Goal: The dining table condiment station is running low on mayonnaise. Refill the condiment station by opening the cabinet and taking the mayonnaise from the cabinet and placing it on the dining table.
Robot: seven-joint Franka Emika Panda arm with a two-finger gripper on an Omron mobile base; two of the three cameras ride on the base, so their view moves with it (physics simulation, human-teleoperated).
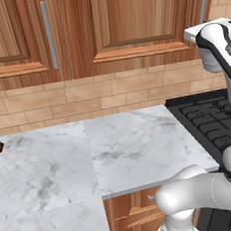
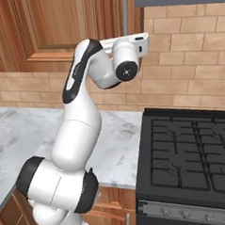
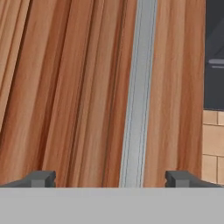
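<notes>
Close before the hand camera, the reddish-brown wooden wall cabinet [image 3: 78,87] with its raised-panel door stands shut, and its long vertical grey metal bar handle [image 3: 139,92] runs between the two dark fingertips [image 3: 41,178] of the claw [image 3: 109,179]. That claw is spread wide, one tip on each side of the bar, pinching nothing; whether the tips touch the door cannot be told. Seen from the right base camera, the white arm [image 2: 79,121] reaches up to the cabinet door at the handle's lower part [image 2: 125,12]. Below lies the white, grey-veined marble desk [image 1: 135,145] against a tan brick backsplash [image 1: 95,94], with a black stove [image 2: 192,152] just beside it.
</notes>
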